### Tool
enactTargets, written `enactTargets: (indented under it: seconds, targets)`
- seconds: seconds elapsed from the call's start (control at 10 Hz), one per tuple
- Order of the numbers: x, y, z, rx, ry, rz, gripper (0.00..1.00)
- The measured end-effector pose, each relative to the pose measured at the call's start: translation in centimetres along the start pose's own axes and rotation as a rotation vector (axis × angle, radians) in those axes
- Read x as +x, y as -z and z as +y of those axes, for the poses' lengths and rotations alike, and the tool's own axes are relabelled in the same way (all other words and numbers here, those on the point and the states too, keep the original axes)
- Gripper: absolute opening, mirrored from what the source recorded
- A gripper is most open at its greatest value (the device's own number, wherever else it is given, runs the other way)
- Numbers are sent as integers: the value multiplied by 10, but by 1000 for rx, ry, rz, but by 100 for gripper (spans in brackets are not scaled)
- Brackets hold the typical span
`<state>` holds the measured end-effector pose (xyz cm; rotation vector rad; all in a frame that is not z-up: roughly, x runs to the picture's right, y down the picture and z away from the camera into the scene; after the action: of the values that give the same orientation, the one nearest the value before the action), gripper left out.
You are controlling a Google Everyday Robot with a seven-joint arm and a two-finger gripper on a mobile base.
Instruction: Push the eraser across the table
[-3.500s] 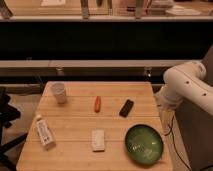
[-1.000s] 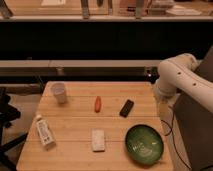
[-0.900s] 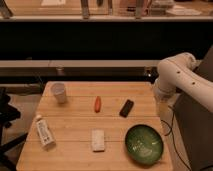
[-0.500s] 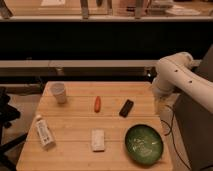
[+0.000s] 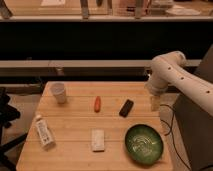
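Camera view has the gripper (image 5: 155, 104) hanging over the right edge of the table (image 5: 70, 127). The eraser (image 5: 126, 107) lies near its left, so it's probably lining up a leftward shove. Can't tell if it's open or closed.

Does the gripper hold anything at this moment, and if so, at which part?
Nothing, it seems. The gripper hangs at the right edge of the table, apart from the eraser, which lies flat on the wood.

The table (image 5: 70, 120) carries a cup (image 5: 59, 92) back-left, a tube (image 5: 44, 132) by the left edge and a green bowl (image 5: 144, 144) front-right. An orange piece (image 5: 97, 103), the eraser (image 5: 126, 108) and a whitish block (image 5: 98, 140) lie centrally. The gripper (image 5: 155, 104) hangs at the right edge.
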<state>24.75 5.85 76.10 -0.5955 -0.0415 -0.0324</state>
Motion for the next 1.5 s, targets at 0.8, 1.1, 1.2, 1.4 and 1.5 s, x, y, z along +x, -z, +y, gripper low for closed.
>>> enactTargets:
  seconds: [0.8,1.1,1.2,1.4,1.5]
  targets:
    - [-9,-33,-18,-8,14,-29,80]
    - [-16,-49,-22,-14,22,-43,80]
    - [-16,-49,-23,-13,24,-44,80]
    - [-14,-55,-23,-17,22,-49,80]
    - [-14,-59,-24,-18,24,-51,80]
